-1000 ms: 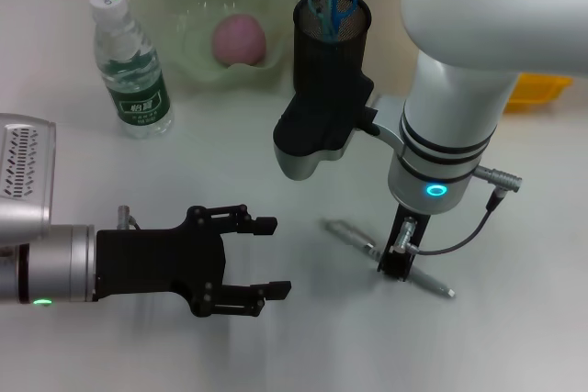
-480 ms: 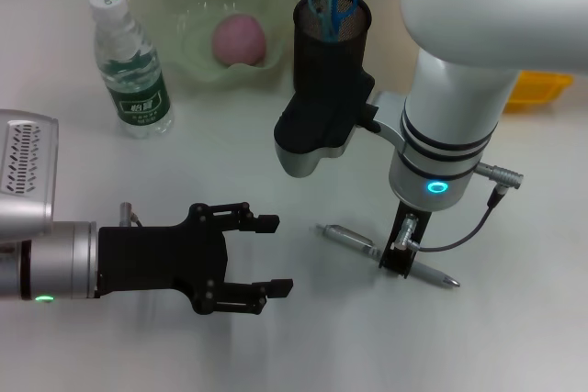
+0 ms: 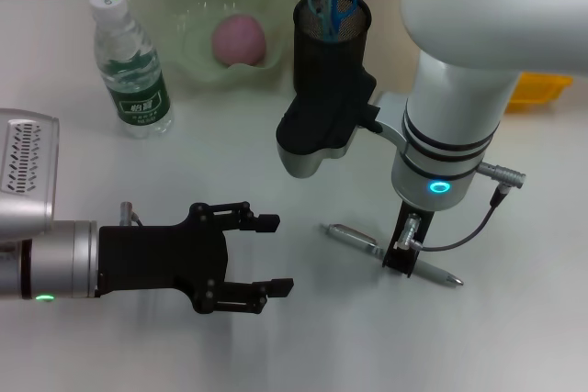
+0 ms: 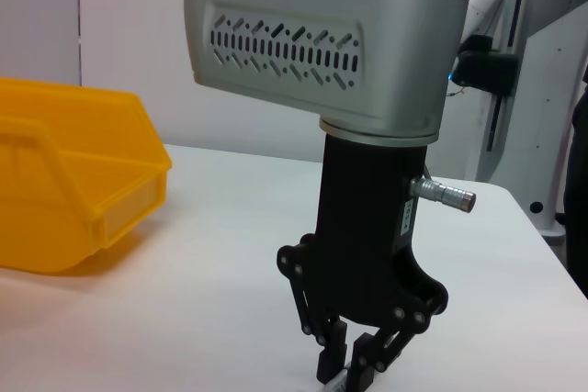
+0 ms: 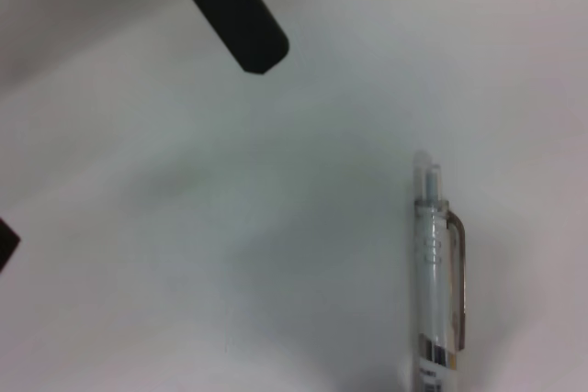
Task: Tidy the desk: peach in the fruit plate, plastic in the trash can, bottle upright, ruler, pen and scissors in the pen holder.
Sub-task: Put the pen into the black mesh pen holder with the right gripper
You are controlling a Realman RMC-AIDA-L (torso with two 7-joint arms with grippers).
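A clear pen (image 3: 363,241) lies on the white table, seen close in the right wrist view as pen (image 5: 439,291). My right gripper (image 3: 401,260) points straight down and is shut on the pen's middle; the left wrist view shows that right gripper (image 4: 353,366) at the table surface. My left gripper (image 3: 272,255) hovers open to the pen's left, holding nothing. The peach (image 3: 239,39) sits in the green fruit plate (image 3: 165,2). The bottle (image 3: 130,63) stands upright. Blue scissors (image 3: 333,8) stick out of the black mesh pen holder (image 3: 326,75). Ruler and plastic are out of view.
A yellow bin (image 3: 538,89) stands at the table's right edge behind my right arm, and shows large in the left wrist view as yellow bin (image 4: 64,181). My right arm's forearm overhangs the pen holder's side.
The pen has turned slightly and shifted a little right with my right gripper. My left gripper has stayed in place, open.
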